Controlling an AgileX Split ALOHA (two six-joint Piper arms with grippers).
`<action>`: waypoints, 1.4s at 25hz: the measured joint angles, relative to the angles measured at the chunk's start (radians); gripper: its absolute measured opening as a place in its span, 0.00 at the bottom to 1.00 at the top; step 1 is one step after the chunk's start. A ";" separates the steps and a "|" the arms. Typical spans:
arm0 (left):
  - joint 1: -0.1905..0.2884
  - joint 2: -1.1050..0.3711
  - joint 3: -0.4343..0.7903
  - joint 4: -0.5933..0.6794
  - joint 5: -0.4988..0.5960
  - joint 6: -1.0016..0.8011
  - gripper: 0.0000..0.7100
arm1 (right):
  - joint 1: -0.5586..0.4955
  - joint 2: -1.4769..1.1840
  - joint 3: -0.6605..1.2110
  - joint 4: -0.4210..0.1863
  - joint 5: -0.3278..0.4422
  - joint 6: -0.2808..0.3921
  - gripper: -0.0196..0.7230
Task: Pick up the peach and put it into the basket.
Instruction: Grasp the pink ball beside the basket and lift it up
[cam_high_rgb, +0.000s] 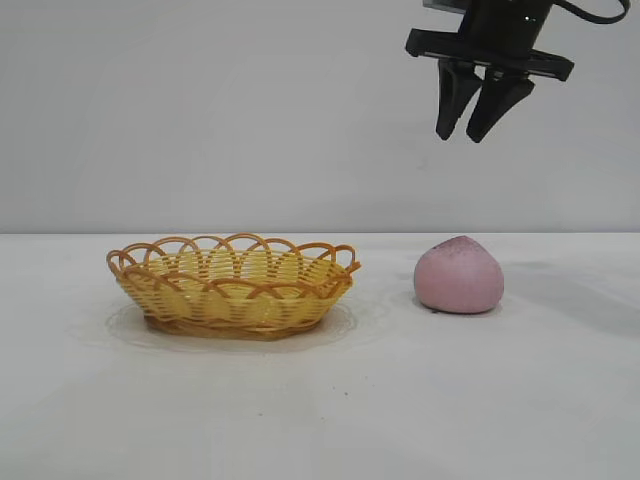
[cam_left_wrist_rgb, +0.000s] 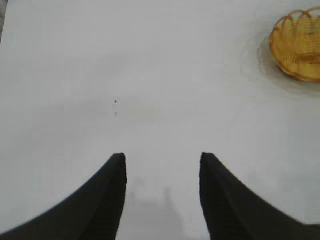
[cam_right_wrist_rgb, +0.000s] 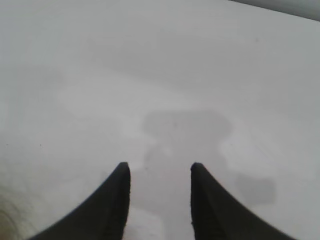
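While empty, basket (cam_high_rgb: 235, 285), peach (cam_high_rgb: 459, 275) well apart.

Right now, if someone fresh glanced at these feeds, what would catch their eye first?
Probably the peach, sitting alone on the white table, off to the right of the basket and clear of it. Next, the basket, a woven yellow oval with an orange-brown looped rim, standing empty left of centre. Then the right hand, hanging high above the peach with its dark fingers apart and nothing between them.
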 joint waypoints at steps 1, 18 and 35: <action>0.000 -0.021 0.005 -0.006 0.008 0.000 0.41 | 0.000 0.000 0.000 0.000 0.002 0.000 0.34; 0.000 -0.225 0.012 -0.039 0.018 0.082 0.41 | 0.004 0.024 0.003 0.035 0.295 -0.061 0.34; 0.000 -0.225 0.012 -0.039 0.018 0.086 0.41 | 0.095 0.133 0.007 0.005 0.368 -0.102 0.03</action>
